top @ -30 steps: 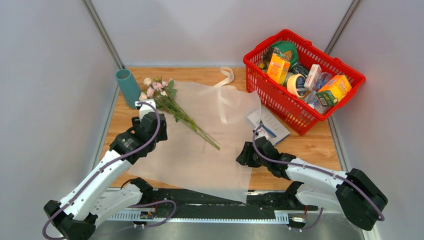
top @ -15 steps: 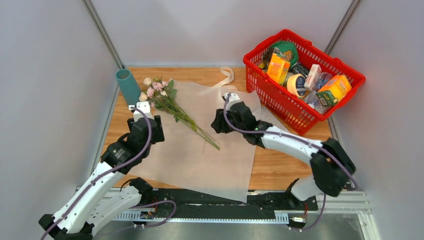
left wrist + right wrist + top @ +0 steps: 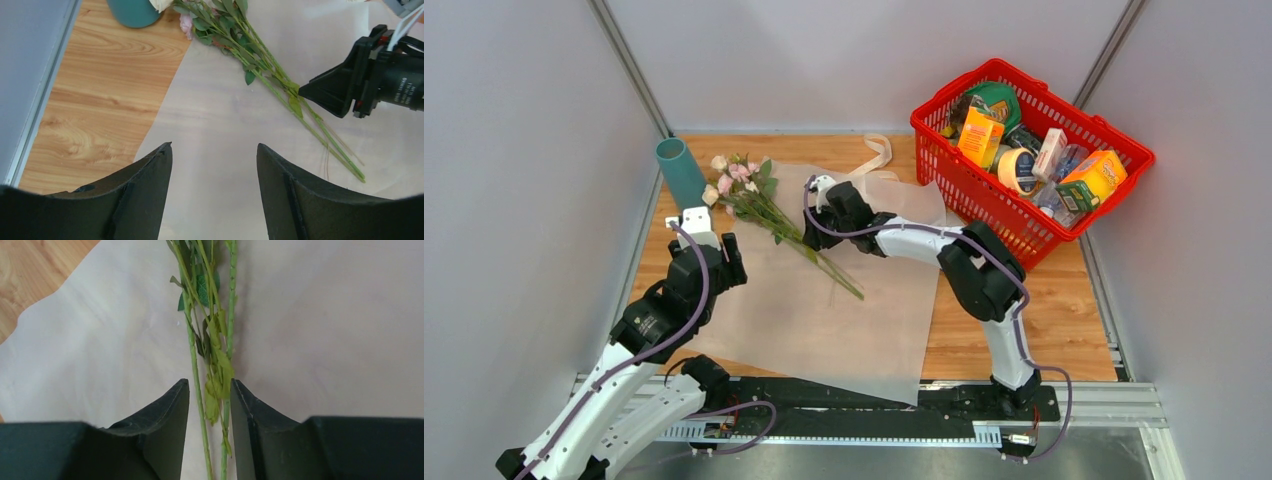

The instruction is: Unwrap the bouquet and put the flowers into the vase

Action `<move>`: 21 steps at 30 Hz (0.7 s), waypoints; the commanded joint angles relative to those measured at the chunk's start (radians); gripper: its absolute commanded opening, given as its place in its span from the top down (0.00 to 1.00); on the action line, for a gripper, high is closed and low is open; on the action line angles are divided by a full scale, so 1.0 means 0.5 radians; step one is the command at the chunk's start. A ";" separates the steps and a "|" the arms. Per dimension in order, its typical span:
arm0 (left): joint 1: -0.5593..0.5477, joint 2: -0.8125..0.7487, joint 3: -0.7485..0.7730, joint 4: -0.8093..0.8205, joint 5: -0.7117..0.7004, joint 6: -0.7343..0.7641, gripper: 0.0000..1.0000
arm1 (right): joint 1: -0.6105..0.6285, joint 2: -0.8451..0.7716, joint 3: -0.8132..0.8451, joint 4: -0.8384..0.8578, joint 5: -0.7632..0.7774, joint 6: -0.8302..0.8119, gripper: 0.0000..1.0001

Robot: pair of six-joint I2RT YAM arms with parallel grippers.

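Straddling one bunch of flowers (image 3: 759, 208): one right hand (image 3: 210, 390).

- A white paper sheet (image 3: 824, 320) lay spread across the wooden worktop (image 3: 1044, 300).
- A teal vase (image 3: 680, 172) stood at its far left.
- A red basket (image 3: 984, 205) sat far right, cream ribbon (image 3: 879, 155) nearby.
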 commanded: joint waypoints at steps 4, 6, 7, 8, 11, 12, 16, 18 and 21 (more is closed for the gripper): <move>0.006 0.001 -0.007 0.043 -0.004 0.024 0.30 | 0.011 0.220 0.267 0.034 -0.051 -0.090 0.57; 0.006 0.016 -0.004 0.043 -0.001 0.030 0.30 | 0.008 0.244 0.298 0.034 -0.082 -0.084 0.60; 0.006 0.019 -0.004 0.043 0.005 0.027 0.30 | 0.008 0.245 0.307 0.034 -0.085 -0.078 0.62; 0.006 0.031 -0.004 0.040 0.005 0.027 0.30 | 0.011 0.241 0.314 0.034 -0.085 -0.075 0.62; 0.006 0.047 0.002 0.034 0.002 0.024 0.30 | 0.008 0.232 0.335 0.037 -0.073 -0.068 0.64; 0.006 0.053 0.002 0.028 0.002 0.021 0.31 | 0.011 0.232 0.347 0.040 -0.076 -0.062 0.66; 0.006 0.050 0.002 0.018 -0.016 0.012 0.31 | 0.029 0.251 0.396 0.046 -0.088 -0.059 0.69; 0.006 0.047 0.002 0.018 -0.013 0.008 0.31 | 0.039 0.269 0.421 0.046 -0.094 -0.059 0.69; 0.006 0.047 0.005 0.012 -0.028 0.005 0.31 | 0.057 0.303 0.470 0.046 -0.125 -0.065 0.69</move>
